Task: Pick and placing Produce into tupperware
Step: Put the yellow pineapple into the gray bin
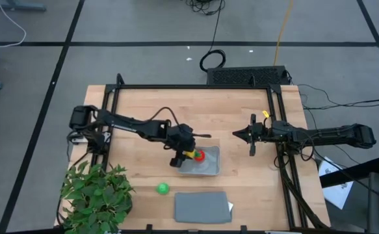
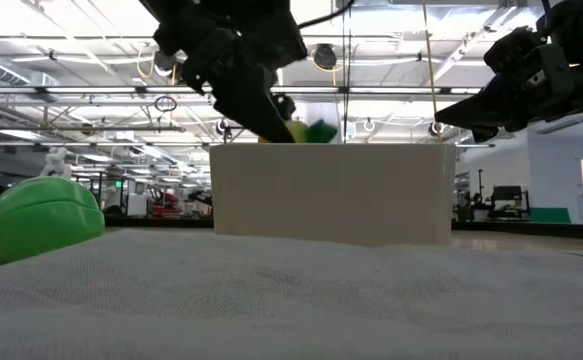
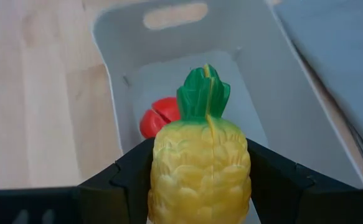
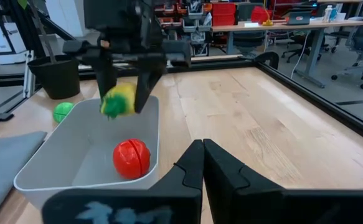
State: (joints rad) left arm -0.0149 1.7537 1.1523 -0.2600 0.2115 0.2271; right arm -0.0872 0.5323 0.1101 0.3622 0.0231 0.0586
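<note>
My left gripper (image 1: 188, 155) hangs over the left end of the grey-blue tupperware tray (image 1: 210, 170), shut on the yellow pineapple piece with a green tip (image 3: 201, 163). That pineapple also shows in the right wrist view (image 4: 118, 99), above the tray (image 4: 56, 158). The round red piece (image 4: 131, 158) lies on the tray floor. The round green piece (image 1: 162, 188) rests on the table, nearer the front edge. My right gripper (image 1: 238, 134) waits shut, raised, to the right of the tray. My left gripper pinches the pineapple's yellow body (image 3: 162, 168) between its two fingers (image 3: 128, 177), one on each side. The fingers come from above, slanting down. The pineapple is lifted clear over the tray, lying roughly level, with its green tip (image 3: 203, 93) pointing ahead past the fingertips.
A flat, folded grey cloth (image 1: 202, 207) lies in front of the tray near the front edge. A leafy green plant (image 1: 97, 195) fills the near left corner. A black frame (image 1: 196, 86) runs round the wooden table. Bare wood lies between the tray and my right gripper.
</note>
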